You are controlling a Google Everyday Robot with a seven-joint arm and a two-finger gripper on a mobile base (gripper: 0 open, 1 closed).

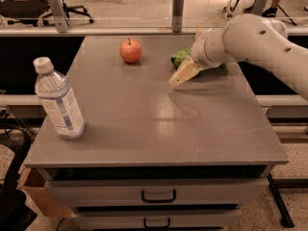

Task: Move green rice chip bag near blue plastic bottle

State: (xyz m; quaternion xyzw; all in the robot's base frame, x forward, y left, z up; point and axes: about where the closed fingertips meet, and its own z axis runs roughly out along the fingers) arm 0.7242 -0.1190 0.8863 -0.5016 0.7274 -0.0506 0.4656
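The green rice chip bag point(180, 57) is at the back right of the table, its green part showing left of the arm's end and my gripper's tan finger point(183, 73) pointing forward-left. My gripper point(192, 64) is at the end of the white arm, right on the bag but open, not holding it. The blue plastic bottle point(58, 100) stands upright near the table's front left corner, far from the bag. The back of the bag is hidden behind the gripper.
A red apple point(130, 50) sits at the back middle of the grey table point(159, 124), left of the bag. The white arm point(260, 37) reaches in from the right. Drawers point(159, 195) are below the front edge. Office chairs stand behind the far rail.
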